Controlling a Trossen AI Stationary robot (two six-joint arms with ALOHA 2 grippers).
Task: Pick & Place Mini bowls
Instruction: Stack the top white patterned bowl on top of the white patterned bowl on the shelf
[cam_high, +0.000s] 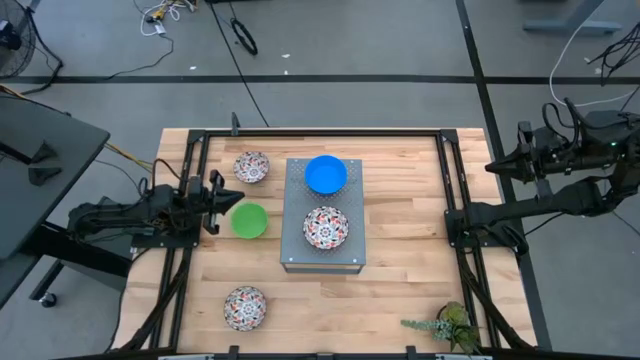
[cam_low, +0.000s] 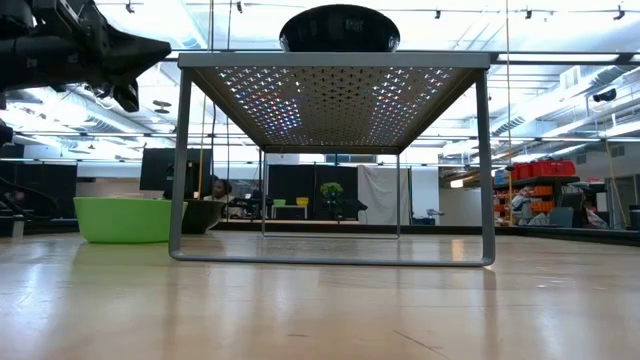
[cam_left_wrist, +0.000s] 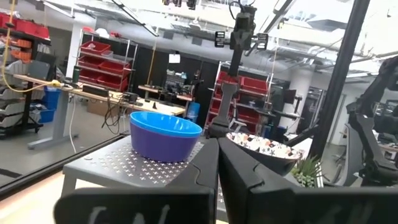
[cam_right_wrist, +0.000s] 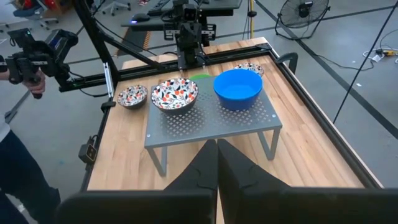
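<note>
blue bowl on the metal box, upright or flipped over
Upright: the blue bowl stands on the grey perforated box with its open mouth up and nothing in it.

Blue bowl (cam_high: 326, 174) and floral bowl (cam_high: 326, 228) upright on box; green bowl (cam_high: 249, 220) beside

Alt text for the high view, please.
The left gripper hovers beside the green bowl on the wooden table; a bright blue bowl and a floral bowl sit atop the grey perforated box. The right arm waits at the table's right edge.
</note>
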